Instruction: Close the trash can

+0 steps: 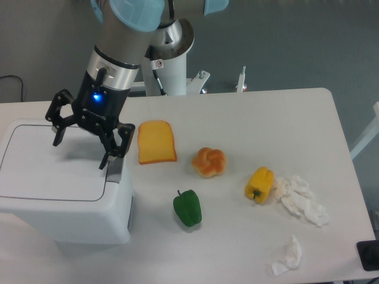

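camera | gripper [82, 147] fingers spread, empty | trash can [59, 183] beneath it, lid down, left edge cut off | grey latch tab [115, 170] under one fingertip; contact unclear
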`<control>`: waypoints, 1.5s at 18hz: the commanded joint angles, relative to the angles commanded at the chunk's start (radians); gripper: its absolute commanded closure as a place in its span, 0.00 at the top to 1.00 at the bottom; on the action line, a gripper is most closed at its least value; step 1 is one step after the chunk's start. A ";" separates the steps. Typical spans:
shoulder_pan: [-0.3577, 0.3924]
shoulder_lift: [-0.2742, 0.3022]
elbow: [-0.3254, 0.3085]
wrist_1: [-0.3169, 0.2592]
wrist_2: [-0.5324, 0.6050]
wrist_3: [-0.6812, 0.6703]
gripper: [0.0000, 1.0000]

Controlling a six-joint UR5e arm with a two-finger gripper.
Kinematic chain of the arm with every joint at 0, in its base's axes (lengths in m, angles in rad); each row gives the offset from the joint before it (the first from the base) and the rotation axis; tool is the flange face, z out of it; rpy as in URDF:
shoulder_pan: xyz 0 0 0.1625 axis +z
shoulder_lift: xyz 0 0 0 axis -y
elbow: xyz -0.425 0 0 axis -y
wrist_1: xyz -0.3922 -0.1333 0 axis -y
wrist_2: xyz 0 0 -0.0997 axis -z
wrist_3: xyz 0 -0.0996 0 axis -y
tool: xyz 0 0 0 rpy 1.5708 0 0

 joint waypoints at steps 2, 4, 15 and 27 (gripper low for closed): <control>0.023 0.000 0.005 0.000 0.012 0.006 1.00; 0.046 0.000 0.015 0.005 0.008 0.012 1.00; 0.247 -0.026 0.072 0.003 0.041 0.305 1.00; 0.420 -0.026 0.046 0.000 0.297 0.934 1.00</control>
